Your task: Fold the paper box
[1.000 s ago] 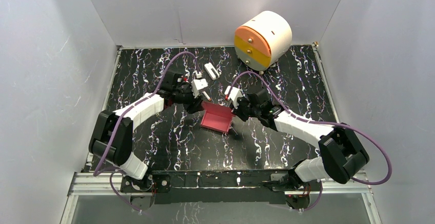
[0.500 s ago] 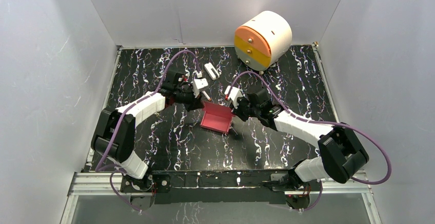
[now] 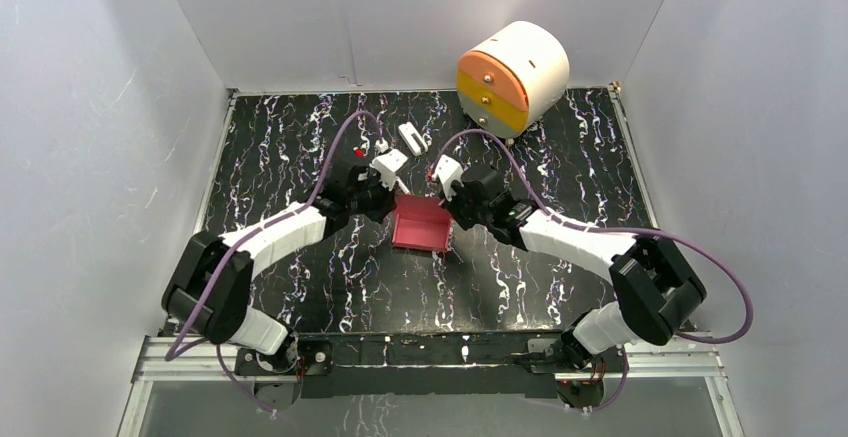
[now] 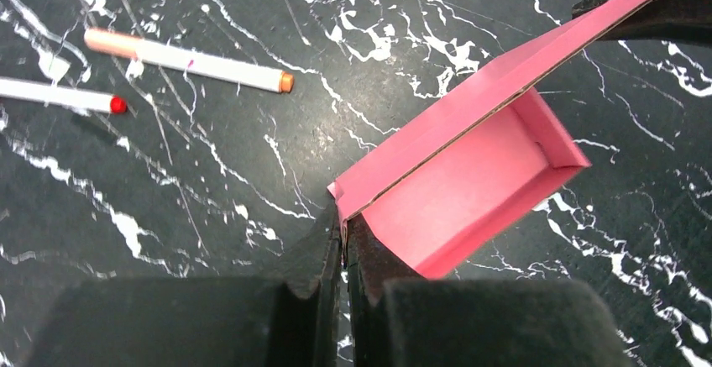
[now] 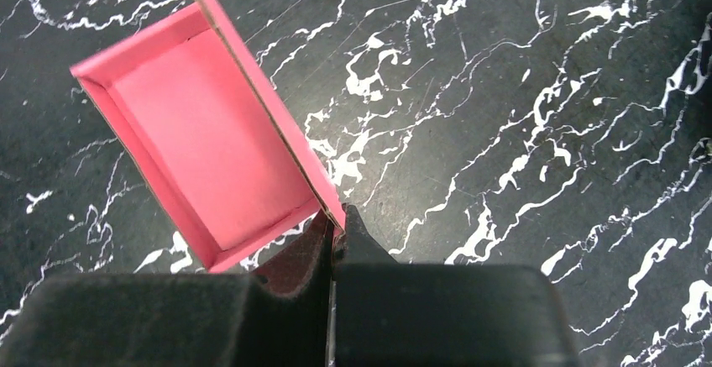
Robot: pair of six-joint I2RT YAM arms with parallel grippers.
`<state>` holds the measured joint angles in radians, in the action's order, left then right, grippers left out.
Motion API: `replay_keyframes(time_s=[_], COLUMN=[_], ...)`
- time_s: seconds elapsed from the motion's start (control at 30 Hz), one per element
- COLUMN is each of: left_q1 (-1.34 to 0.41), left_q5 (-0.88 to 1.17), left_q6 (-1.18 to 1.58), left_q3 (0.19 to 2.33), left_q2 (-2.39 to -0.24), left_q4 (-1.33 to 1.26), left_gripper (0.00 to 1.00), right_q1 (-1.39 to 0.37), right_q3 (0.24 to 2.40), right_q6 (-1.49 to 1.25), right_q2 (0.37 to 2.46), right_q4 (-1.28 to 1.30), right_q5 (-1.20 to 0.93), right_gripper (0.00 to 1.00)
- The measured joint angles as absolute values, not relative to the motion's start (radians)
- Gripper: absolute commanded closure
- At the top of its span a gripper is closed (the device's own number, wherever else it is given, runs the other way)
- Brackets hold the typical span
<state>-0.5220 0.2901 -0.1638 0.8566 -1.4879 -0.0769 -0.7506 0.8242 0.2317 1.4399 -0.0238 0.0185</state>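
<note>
Paper box (image 3: 420,225): near the middle of the table (image 3: 300,137); a shallow open tray with one long wall standing up as a tall flap.
Left gripper (image 4: 344,220): your fingers are pressed together on one end of that flap.
Right gripper (image 5: 336,224): clamped on the flap's other end, so the thin card does not bend between them.
Reason of hold: two corner pinches should let you turn the flap evenly, I think.
Markers (image 4: 189,60): toward the far edge, apart from the box.
</note>
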Motion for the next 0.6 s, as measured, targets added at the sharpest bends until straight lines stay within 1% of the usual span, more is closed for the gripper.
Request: replay_keyframes(time_s=[0.33,0.6], left_q1=[-0.61,-0.715], left_q5=[0.025,-0.229], left_q6=[0.206,0.396], left_q3=[0.648,0.628], left_q2=[-1.335,-1.334], left_q4=[-0.257,-0.308], left_gripper=[1.0,1.0], right_q1=[-0.867,-0.934], right_q3=[0.856,0.871], right_q6=[-0.003,-0.207], right_q2=[1.47,1.507], right_q4=[-0.041,-0.056], right_q5=[0.299,0.515], right_gripper=[1.0,1.0])
